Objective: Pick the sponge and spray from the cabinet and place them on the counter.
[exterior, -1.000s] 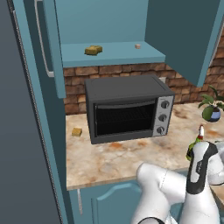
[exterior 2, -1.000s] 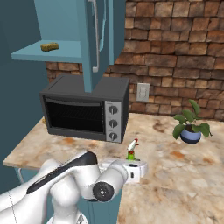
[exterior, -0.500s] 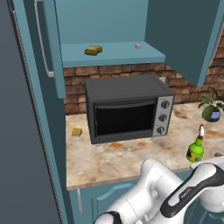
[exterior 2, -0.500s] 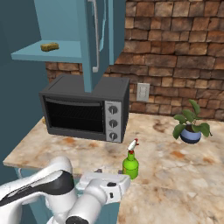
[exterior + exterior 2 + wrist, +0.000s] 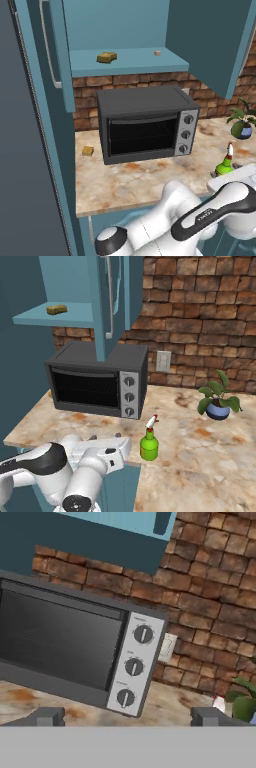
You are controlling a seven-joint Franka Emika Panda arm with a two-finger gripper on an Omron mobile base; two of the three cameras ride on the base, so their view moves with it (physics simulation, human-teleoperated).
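Gripper [image 5: 128,718] spread wide, gripping nothing, fingertips low at the frame bottom of the hand view, facing the dark grey toaster oven [image 5: 75,652] with three knobs. Small green spray bottle with white-and-red top [image 5: 149,439] stands upright on the beige marbled stone counter [image 5: 210,446], lower centre of the right base view, just beside the white hand. Mustard-yellow flat sponge block [image 5: 106,57] lies on the teal shelf of the open upper cabinet [image 5: 125,60], upper centre of the left base view. Potted green plant [image 5: 218,398] at right, near the brick wall.
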